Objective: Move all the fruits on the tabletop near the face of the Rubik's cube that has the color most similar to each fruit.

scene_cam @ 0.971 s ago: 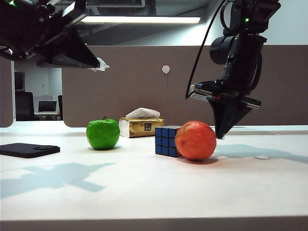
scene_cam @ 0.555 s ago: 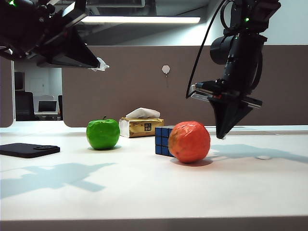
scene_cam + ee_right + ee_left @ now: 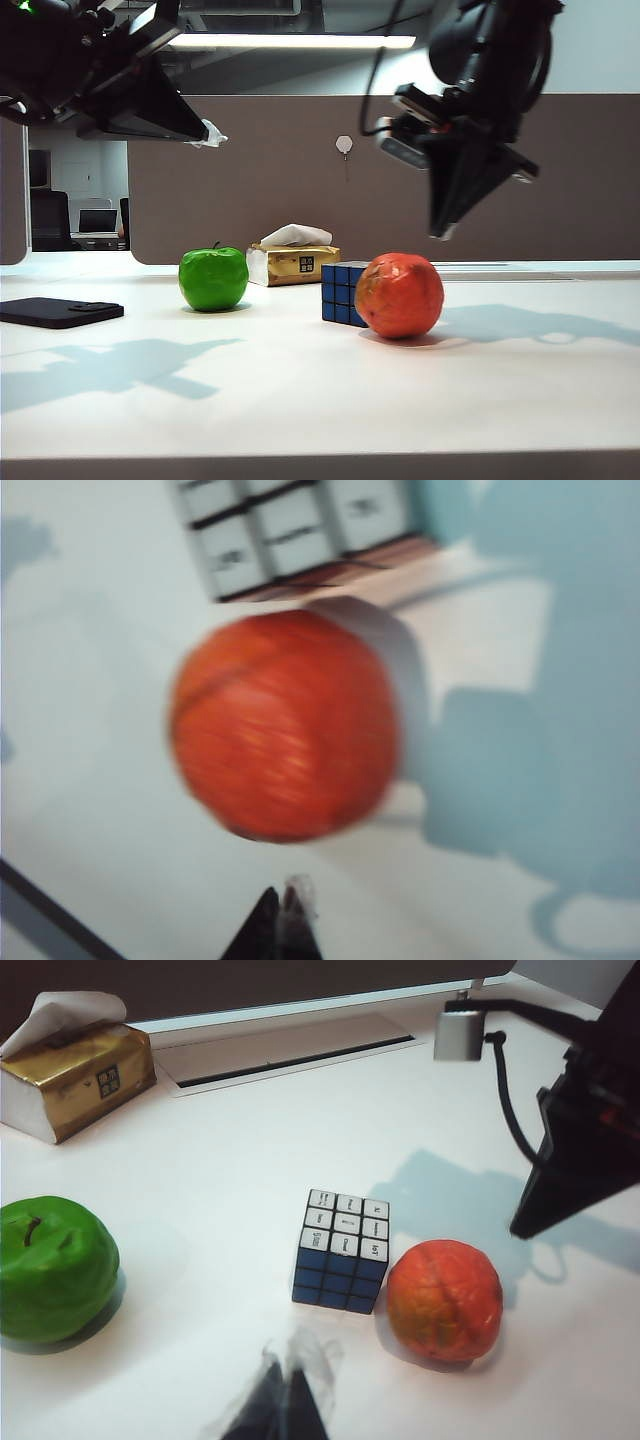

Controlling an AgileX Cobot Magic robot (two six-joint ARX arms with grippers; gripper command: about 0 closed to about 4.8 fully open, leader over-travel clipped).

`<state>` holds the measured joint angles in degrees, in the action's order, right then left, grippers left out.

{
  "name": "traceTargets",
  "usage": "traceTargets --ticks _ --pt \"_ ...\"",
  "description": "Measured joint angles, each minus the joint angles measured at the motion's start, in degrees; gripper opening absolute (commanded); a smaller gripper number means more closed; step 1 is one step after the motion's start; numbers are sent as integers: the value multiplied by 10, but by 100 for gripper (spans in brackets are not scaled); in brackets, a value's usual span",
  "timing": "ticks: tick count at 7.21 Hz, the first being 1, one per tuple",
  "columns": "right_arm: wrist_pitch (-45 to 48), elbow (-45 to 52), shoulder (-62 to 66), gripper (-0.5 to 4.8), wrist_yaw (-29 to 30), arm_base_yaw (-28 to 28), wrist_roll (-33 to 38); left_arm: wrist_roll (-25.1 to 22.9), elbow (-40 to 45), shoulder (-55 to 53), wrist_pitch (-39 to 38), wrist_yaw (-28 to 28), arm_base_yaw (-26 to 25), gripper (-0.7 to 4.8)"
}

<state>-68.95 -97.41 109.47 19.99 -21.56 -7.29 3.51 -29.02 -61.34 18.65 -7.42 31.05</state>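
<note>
- Here the orange (image 3: pixel 399 295) rests on the white table (image 3: pixel 300 390), touching or just beside the Rubik's cube (image 3: pixel 343 293) — sensible placement, since the right wrist view shows a reddish-orange face (image 3: pixel 340 572) of the cube turned toward it.
- The right end effector (image 3: pixel 438 232) hangs above the orange and to its side, holding nothing; its fingers appear drawn together into one dark tip, and the blurred right wrist view shows the same.
- The left end effector (image 3: pixel 283 1400) sits high and well apart from the fruits, on the left of the exterior view, empty, its fingertips apparently together — the blur leaves some doubt.
- The green apple (image 3: pixel 213 277) stands alone, well apart from the cube; no green face is visible, so where it should go cannot be told, and this half of the task looks undone.
- The orange is round with wrinkled matt skin; the apple is glossy and smooth with a dark stem; the cube is hard-edged, black-gridded, blue toward the exterior camera and white on top.
</note>
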Motion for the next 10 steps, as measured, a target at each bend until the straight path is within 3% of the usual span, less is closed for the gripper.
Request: traceTargets --ticks 3,4,6,7,10 --pt "4 0 0 -1 4 -54 0 0 0 0 0 0 0 -5" --pt "35 10 0 -1 -20 -91 22 0 0 0 0 0 0 -5" --pt "59 46 4 -1 -24 -91 28 0 0 0 0 0 0 -5" --pt "150 92 6 -1 -45 -91 30 0 0 0 0 0 0 -5" --pt "176 93 20 0 -50 -90 32 0 0 0 0 0 0 -5"
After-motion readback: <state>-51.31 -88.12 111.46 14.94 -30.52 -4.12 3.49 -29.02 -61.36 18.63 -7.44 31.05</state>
